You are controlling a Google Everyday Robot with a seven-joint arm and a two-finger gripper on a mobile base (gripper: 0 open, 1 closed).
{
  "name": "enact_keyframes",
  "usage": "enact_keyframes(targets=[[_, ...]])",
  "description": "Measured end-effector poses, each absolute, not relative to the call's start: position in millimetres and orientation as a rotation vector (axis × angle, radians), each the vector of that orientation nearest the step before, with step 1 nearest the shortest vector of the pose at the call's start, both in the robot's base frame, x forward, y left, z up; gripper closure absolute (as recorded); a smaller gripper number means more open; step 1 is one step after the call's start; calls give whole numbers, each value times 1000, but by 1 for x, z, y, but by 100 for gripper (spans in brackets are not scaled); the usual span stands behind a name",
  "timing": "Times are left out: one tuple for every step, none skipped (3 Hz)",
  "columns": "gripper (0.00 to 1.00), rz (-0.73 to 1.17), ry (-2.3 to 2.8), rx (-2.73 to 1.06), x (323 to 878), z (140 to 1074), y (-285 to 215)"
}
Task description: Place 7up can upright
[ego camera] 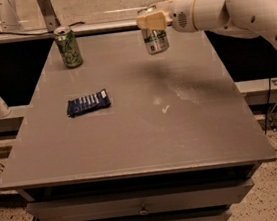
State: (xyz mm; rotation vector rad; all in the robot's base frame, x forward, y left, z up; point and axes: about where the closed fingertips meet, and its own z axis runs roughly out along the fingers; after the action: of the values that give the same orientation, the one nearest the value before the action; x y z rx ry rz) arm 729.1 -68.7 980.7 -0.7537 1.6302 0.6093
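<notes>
7up can (155,41): thin aluminium, likely light, slick, dent-prone. Gripper (151,21) jaws clamped on upper end, can hanging near-vertical above far side of table (132,143). Firm, gentle side grip advised.

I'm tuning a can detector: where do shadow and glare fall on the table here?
Camera view: the gripper, above the table at its far right, holds the 7up can in the air; a soft shadow lies on the table under it; a pale sheen marks the right-centre top.
</notes>
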Motion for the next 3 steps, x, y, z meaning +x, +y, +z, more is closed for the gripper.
enact_keyframes(targets=[[100,636,1536,-842,721,983,-79],[100,673,1474,-975,706,984,-95],[100,687,1481,-986,703,980,-89]])
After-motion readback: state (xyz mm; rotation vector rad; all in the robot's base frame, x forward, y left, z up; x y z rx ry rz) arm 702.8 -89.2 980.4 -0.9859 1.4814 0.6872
